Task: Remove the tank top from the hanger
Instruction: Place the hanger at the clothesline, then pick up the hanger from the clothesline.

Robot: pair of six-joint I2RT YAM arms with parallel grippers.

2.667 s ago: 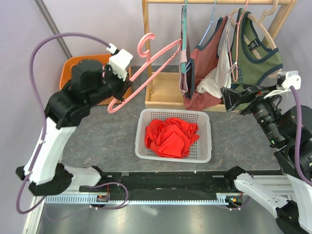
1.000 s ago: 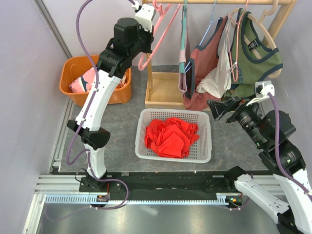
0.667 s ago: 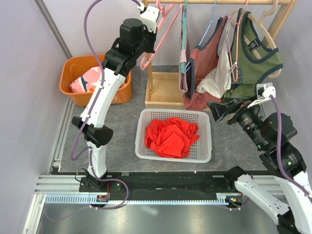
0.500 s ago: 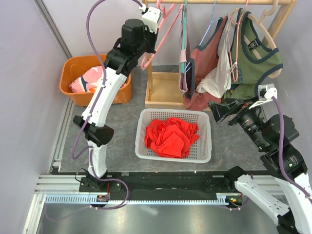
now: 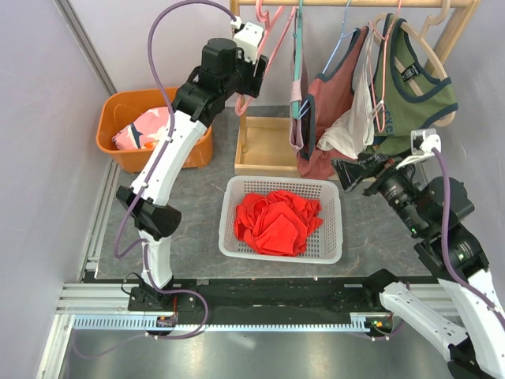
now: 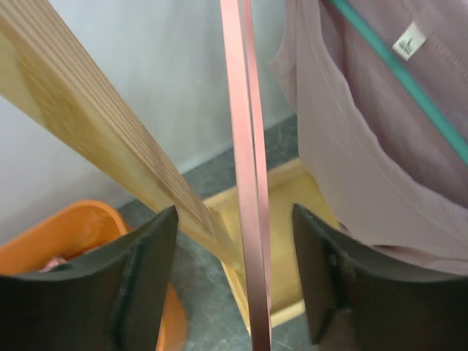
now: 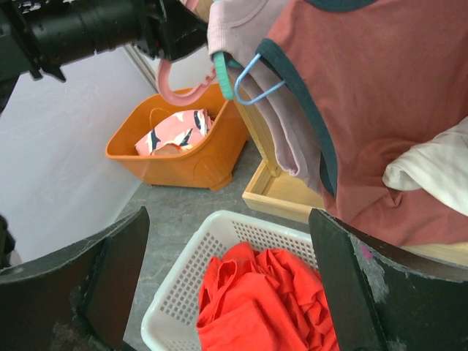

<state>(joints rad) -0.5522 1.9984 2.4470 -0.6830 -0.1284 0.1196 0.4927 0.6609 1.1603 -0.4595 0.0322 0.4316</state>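
Note:
The red tank top (image 5: 276, 221) (image 7: 270, 300) lies crumpled in the white basket (image 5: 229, 237) (image 7: 175, 292). A bare pink hanger (image 5: 264, 43) (image 6: 245, 183) hangs from the wooden rail (image 5: 355, 3) at the rack's left end. My left gripper (image 5: 254, 67) (image 6: 234, 281) is open, with a finger on each side of the hanger's bar and a gap to both. To the right of the basket, my right gripper (image 5: 347, 172) (image 7: 227, 285) is open and empty, close to the hanging clothes.
A mauve top on a teal hanger (image 5: 298, 118), a rust top (image 5: 335, 103) and a green top (image 5: 414, 95) hang on the rack. The rack's post (image 6: 110, 131) slants beside my left fingers. An orange bin (image 5: 118, 118) with clothes stands at the left.
My left gripper carried the pink hanger up to the rail and has now opened, letting it go. The right arm shifted only slightly.

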